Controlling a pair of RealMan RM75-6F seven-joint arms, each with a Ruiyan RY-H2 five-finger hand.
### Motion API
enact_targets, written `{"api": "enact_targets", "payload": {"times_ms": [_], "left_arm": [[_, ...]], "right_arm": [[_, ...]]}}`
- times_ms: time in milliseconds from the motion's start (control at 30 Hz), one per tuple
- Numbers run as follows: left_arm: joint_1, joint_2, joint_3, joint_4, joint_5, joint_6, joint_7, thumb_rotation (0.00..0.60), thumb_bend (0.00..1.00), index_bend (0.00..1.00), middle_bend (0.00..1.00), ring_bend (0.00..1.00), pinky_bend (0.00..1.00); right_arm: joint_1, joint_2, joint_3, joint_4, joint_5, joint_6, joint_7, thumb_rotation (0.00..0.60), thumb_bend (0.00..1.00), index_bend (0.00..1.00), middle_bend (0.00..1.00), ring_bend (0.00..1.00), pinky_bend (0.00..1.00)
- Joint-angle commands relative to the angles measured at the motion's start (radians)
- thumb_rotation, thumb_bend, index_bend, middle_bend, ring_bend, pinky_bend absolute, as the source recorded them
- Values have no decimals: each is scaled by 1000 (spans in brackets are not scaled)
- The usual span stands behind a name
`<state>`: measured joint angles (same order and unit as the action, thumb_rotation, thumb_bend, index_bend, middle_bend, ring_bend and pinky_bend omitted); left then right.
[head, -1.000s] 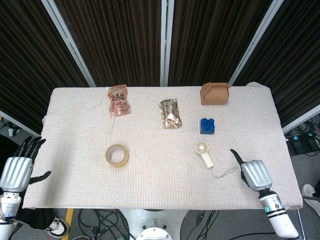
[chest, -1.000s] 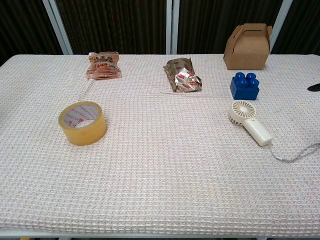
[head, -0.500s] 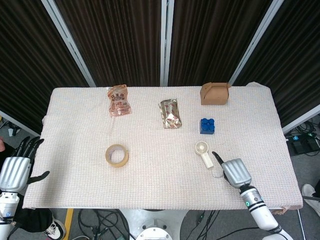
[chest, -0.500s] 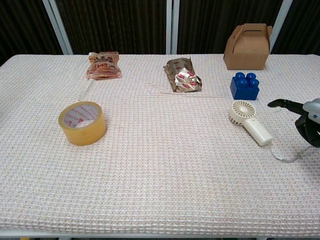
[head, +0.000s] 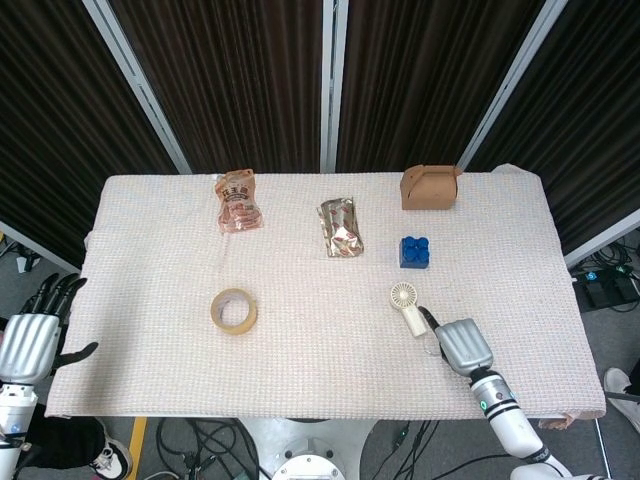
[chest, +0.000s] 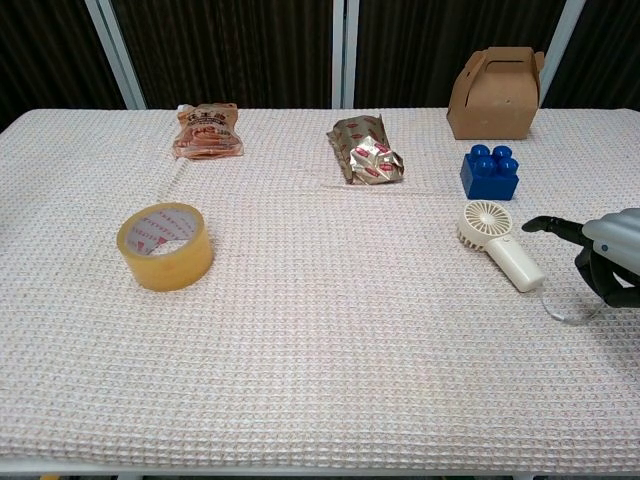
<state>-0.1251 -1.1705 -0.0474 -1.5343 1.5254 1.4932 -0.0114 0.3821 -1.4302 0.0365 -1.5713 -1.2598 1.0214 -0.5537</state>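
The small cream-white handheld fan (head: 406, 306) lies flat on the counter (head: 300, 370), right of centre and toward the near edge. Its long axis runs diagonally: round grille head far-left, handle near-right, with a thin grey cord loop (chest: 575, 312) trailing from the handle end. The right robot hand (head: 462, 344) is just beside the handle end, holding nothing, one dark finger extended toward the fan; contact cannot be confirmed. Just beyond the fan sits a blue studded plastic brick (head: 415, 251); farther back, a brown cardboard carry box (head: 430, 187). Open cloth lies left of the fan up to the roll of yellowish tape (head: 234, 310). The left robot hand (head: 32, 335) hangs off the counter's left edge, fingers spread, empty.
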Motion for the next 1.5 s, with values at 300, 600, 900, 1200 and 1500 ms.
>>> {"api": "enact_targets", "payload": {"times_ms": [300, 600, 900, 1200, 1500], "left_arm": [[1, 2, 0, -4, 0, 1, 5, 600, 0, 120, 83, 30, 247], [1, 2, 1, -1, -1, 0, 1, 600, 0, 120, 83, 30, 247], [2, 3, 0, 1, -2, 1, -5, 600, 0, 120, 83, 30, 247], [2, 3, -1, 0, 1, 5, -6, 600, 0, 120, 83, 30, 247], [2, 5, -3, -3, 0, 7, -4, 600, 0, 120, 83, 30, 247]], "right_arm": [[28, -11, -2, -6, 33, -26, 9, 600, 1000, 79, 916, 801, 713], [46, -21, -5, -6, 65, -26, -13, 600, 1000, 79, 917, 801, 713], [60, -30, -12, -1, 91, -28, -27, 600, 1000, 79, 917, 802, 713], [63, -32, -25, 1, 114, -30, -23, 600, 1000, 79, 917, 802, 713], [70, -34, -30, 16, 124, -38, 5, 600, 1000, 79, 917, 802, 713]]}}
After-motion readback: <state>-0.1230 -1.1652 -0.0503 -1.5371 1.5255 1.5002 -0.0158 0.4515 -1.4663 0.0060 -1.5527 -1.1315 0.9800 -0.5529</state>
